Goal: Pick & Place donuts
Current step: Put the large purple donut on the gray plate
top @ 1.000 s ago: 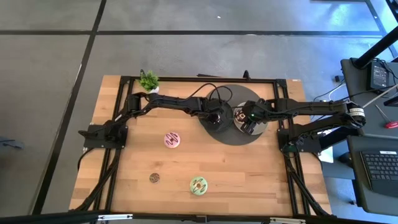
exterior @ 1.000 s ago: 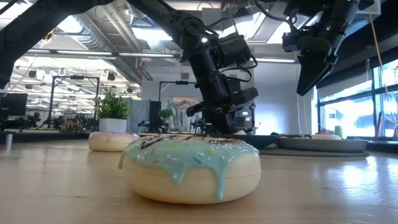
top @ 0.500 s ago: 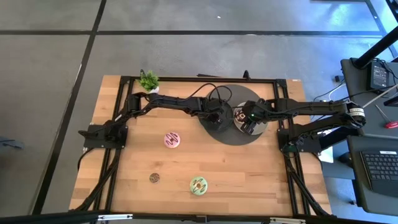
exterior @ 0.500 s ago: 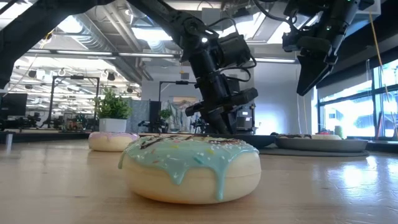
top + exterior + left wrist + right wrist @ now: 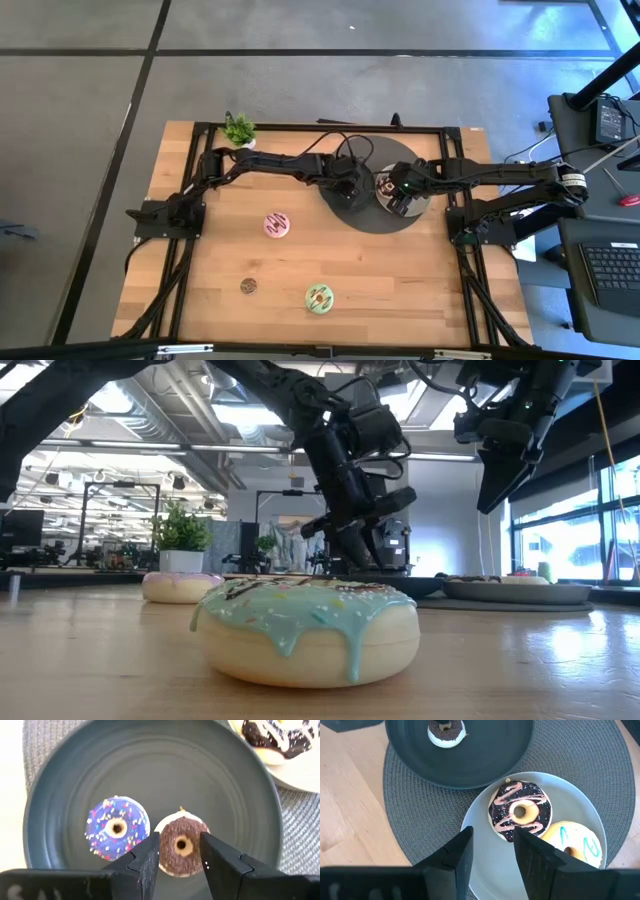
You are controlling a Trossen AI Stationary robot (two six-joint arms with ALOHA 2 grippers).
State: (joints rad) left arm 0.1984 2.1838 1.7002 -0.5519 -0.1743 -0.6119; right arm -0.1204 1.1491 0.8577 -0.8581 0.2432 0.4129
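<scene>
My left gripper [image 5: 179, 855] hangs open above the dark grey plate [image 5: 150, 760], its fingers on either side of a brown mini donut [image 5: 181, 845] without touching it. A purple sprinkled mini [image 5: 117, 827] lies flat beside it on the plate. My right gripper [image 5: 492, 850] is open above a pale plate [image 5: 485, 870] that holds a chocolate donut with pink squiggles [image 5: 520, 812] and a cream donut [image 5: 575, 845]. On the bare table lie a pink donut [image 5: 277, 225], a green-iced donut [image 5: 320, 297] and a brown mini [image 5: 248, 286].
Both plates sit on a round grey woven mat [image 5: 410, 820] at the table's far right. A small potted plant [image 5: 238, 130] stands at the far left corner. In the low view the green-iced donut [image 5: 305, 630] fills the foreground. The wooden top around the loose donuts is open.
My left gripper has risen slightly at most and is still just above the dark plate, still pointing down. The right arm has kept still.
</scene>
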